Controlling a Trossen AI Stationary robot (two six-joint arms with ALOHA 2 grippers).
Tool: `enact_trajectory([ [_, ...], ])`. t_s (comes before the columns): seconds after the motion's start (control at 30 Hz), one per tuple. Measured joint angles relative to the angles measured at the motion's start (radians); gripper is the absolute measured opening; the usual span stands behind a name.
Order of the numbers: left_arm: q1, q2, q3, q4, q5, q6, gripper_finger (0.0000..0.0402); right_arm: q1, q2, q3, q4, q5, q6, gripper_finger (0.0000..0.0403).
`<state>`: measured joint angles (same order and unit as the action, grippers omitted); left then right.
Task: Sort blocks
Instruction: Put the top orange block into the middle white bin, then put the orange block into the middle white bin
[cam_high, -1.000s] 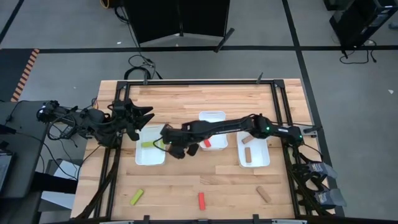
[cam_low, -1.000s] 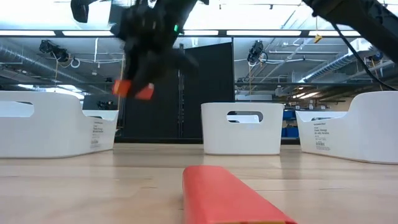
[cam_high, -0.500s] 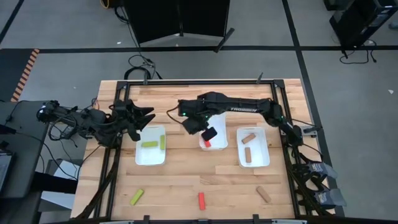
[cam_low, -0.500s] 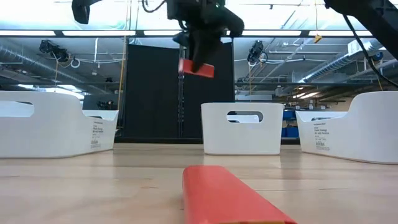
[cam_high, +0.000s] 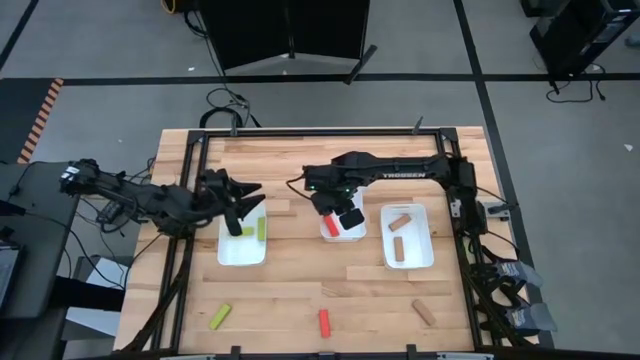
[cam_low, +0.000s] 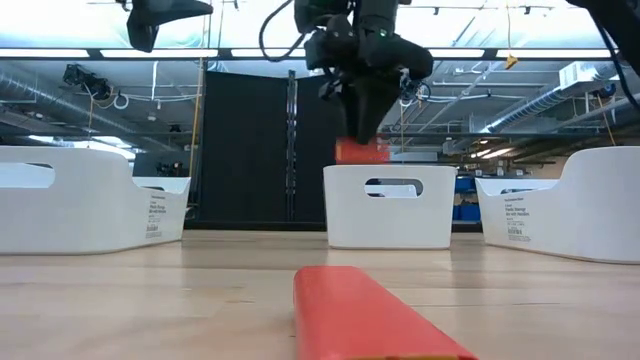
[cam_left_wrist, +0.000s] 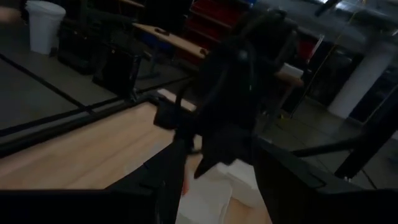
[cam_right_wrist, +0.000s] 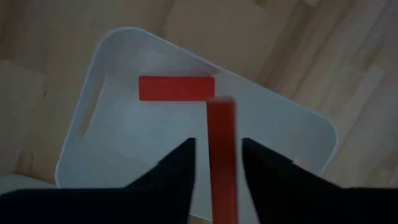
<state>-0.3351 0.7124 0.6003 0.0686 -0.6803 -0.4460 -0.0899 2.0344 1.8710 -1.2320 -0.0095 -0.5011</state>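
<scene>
The right gripper, letting go of a red block, hangs directly over the middle tray at the frame's centre; the block's long axis crosses the red one lying inside. The left gripper moves, fingers apart, above the left tray.

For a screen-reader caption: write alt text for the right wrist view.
The right gripper releases a small red rectangular block from between its dark jaws, directly above a white rectangular plastic tray. A second red rectangular block already lies flat in that tray, which sits on the light wooden table.
</scene>
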Motion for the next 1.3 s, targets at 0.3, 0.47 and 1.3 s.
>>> enact_trajectory([
  [0.3, 0.000, 0.011, 0.000, -0.226, 0.012, -0.147, 0.0193, -0.040, -0.167, -0.142, 0.091, 0.032, 0.108, 0.0233],
  [0.47, 0.000, 0.069, 0.000, -0.244, 0.052, -0.163, 0.0193, -0.059, -0.370, -0.251, 0.192, 0.037, 0.213, 0.0225],
  [1.3, -0.071, 0.941, 0.656, -0.404, 0.762, 0.744, 0.0194, 0.169, -0.917, -0.604, 0.420, 0.203, 0.551, 0.0217],
])
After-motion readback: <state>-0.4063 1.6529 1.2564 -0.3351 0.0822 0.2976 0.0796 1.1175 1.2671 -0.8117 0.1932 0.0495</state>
